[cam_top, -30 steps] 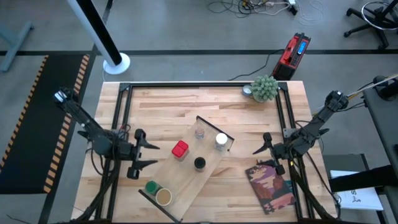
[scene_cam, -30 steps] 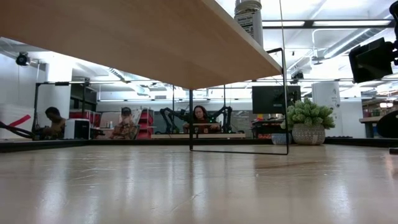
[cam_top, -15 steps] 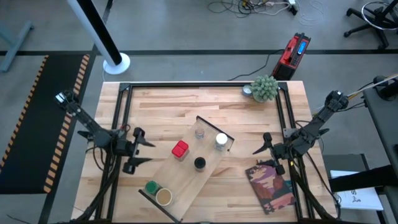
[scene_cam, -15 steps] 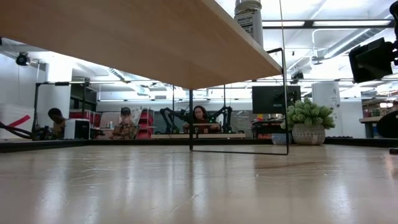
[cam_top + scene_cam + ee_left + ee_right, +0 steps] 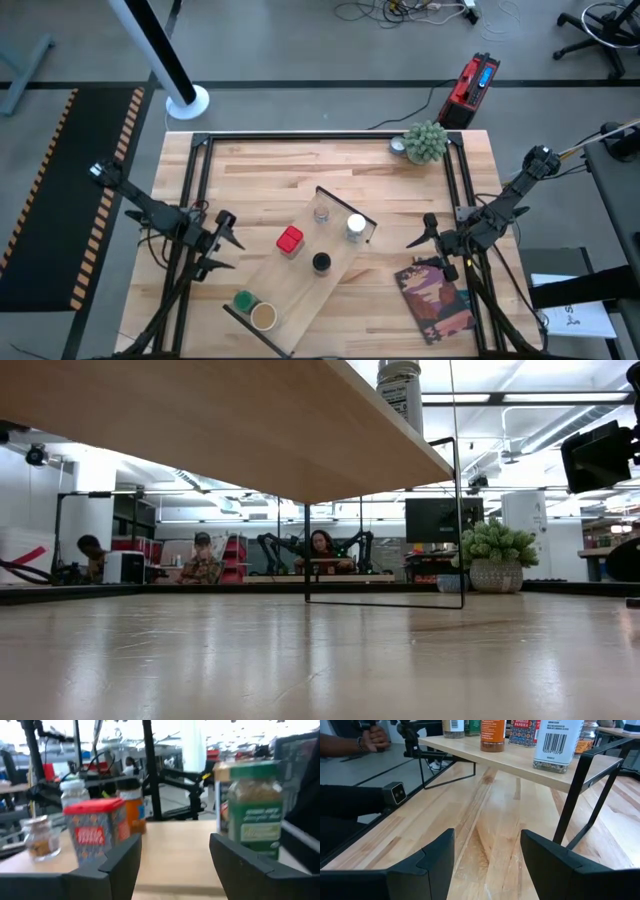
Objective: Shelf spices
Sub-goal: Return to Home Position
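The pale plywood shelf (image 5: pixel 300 275) lies slantwise across the table's middle, raised on thin black rails (image 5: pixel 455 520). Six jars stand on it: red (image 5: pixel 290 240), clear glass (image 5: pixel 321 212), white-topped (image 5: pixel 355 227), black-topped (image 5: pixel 320 263), green-topped (image 5: pixel 242 300) and tan-topped (image 5: pixel 263 316). My left gripper (image 5: pixel 230 243) is open, left of the shelf, facing the red tin (image 5: pixel 97 832) and the green-topped jar (image 5: pixel 255 815). My right gripper (image 5: pixel 420 237) is open, right of the shelf's far end, level with the white jar (image 5: pixel 557 745).
A fuzzy green potted plant (image 5: pixel 425 142) stands at the far right corner. A reddish-brown book (image 5: pixel 440 300) lies near the right arm. Black frame bars (image 5: pixel 195 200) run along the table's sides. People sit in the room beyond the table (image 5: pixel 320 550).
My left gripper has drawn back from the shelf toward the table's left edge, staying open. The jars, the shelf and the right arm have kept still.
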Controlling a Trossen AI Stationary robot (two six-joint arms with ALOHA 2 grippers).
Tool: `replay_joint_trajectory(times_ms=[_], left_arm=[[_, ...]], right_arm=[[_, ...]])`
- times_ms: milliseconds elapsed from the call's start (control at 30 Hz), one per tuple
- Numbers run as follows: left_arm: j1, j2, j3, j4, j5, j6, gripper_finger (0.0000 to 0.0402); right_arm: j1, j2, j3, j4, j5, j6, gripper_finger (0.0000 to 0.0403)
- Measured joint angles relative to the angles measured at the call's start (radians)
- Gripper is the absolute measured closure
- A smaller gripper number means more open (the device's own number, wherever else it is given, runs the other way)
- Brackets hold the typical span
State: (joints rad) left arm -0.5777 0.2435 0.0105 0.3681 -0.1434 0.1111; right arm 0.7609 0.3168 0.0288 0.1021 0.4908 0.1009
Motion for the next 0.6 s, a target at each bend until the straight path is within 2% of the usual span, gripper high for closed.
replay_joint_trajectory(times_ms=[167,467,600], left_arm=[[0.065,-0.070,0.000,-0.115,0.002,-0.028,0.0181],[0.183,-0.163,-0.001,-0.318,0.004,-0.182,0.0169],[0.214,-0.197,-0.001,-0.328,0.007,-0.207,0.0164]], right_arm=[[0.000,0.000,0.000,0.000,0.000,0.000,0.0199],[0.000,0.000,0.000,0.000,0.000,0.001,0.0199],[0.000,0.000,0.000,0.000,0.000,0.001,0.0199]])
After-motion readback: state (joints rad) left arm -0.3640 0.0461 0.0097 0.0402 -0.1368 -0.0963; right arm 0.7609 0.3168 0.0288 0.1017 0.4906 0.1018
